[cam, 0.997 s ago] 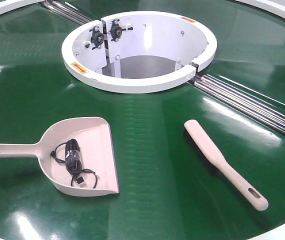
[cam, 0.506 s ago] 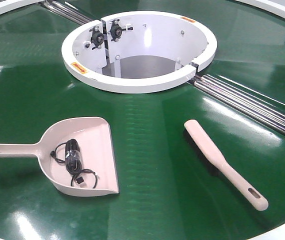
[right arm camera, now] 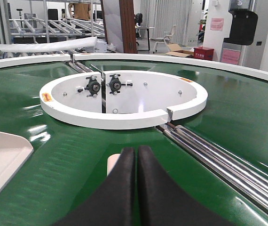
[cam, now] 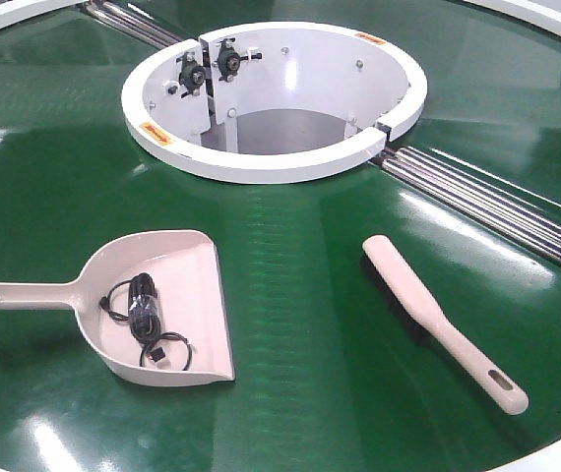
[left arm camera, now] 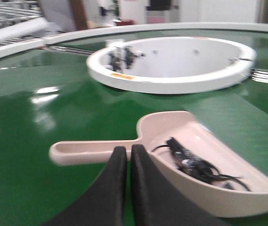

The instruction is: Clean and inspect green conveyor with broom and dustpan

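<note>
The dustpan [cam: 162, 310] lies on the green conveyor [cam: 290, 295] at the left, handle pointing left, with a tangle of black cable [cam: 146, 320] in its scoop. The broom [cam: 443, 320] lies at the right, slotted handle end toward the front. Neither gripper shows in the front view. In the left wrist view my left gripper [left arm camera: 127, 150] is shut and empty, just in front of the dustpan [left arm camera: 204, 160] where handle meets scoop. In the right wrist view my right gripper [right arm camera: 136, 150] is shut and empty high over the table, short of the broom; all but the broom's far tip [right arm camera: 112, 165] is hidden behind the fingers.
The white ring-shaped housing [cam: 271, 162] stands at the conveyor's middle, open inside. Silver roller rails [cam: 497, 206] run from it to the right. The white outer rim [cam: 556, 457] shows at the front right corner.
</note>
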`<state>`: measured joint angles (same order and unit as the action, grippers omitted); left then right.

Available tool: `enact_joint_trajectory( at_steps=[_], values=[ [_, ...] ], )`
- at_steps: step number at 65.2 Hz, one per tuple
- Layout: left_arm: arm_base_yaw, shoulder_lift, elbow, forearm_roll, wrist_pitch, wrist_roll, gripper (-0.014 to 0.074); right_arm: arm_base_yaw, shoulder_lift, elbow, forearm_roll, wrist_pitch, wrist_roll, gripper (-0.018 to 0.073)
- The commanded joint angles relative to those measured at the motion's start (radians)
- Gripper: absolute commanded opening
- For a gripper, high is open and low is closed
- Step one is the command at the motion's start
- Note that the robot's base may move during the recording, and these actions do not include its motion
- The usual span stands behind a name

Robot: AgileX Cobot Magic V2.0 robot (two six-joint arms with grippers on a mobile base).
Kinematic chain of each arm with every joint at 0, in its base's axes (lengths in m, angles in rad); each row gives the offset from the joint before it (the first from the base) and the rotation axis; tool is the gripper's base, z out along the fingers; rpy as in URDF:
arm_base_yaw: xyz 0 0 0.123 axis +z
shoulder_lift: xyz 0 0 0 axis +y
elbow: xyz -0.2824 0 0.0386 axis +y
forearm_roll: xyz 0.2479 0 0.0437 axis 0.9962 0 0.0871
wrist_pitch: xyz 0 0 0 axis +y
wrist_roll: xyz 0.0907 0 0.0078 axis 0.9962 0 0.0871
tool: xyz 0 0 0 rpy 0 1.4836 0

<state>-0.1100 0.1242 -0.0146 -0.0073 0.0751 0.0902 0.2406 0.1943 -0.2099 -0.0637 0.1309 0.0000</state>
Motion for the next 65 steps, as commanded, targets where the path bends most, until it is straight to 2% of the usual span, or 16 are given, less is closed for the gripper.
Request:
enact_joint_trajectory(
  at_steps=[1, 3, 8, 65],
  values=[
    [0.058, -0.068, 0.037, -0.016, -0.117, -0.018, -0.0007, -0.007, 0.008, -0.026, -0.007, -0.081, 0.0, -0.0008],
    [0.068, -0.092, 0.057, -0.016, -0.119, -0.019, -0.0007, -0.007, 0.008, -0.026, -0.007, -0.081, 0.0, -0.0008],
    [0.08, -0.156, 0.053, -0.016, -0.041, -0.019, -0.0007, -0.007, 0.008, -0.026, -0.007, -0.081, 0.0, -0.0008],
    [0.08, -0.151, 0.053, -0.016, -0.035, -0.026, -0.0006, -0.007, 0.008, -0.026, -0.007, -0.081, 0.0, -0.0008]
  ],
)
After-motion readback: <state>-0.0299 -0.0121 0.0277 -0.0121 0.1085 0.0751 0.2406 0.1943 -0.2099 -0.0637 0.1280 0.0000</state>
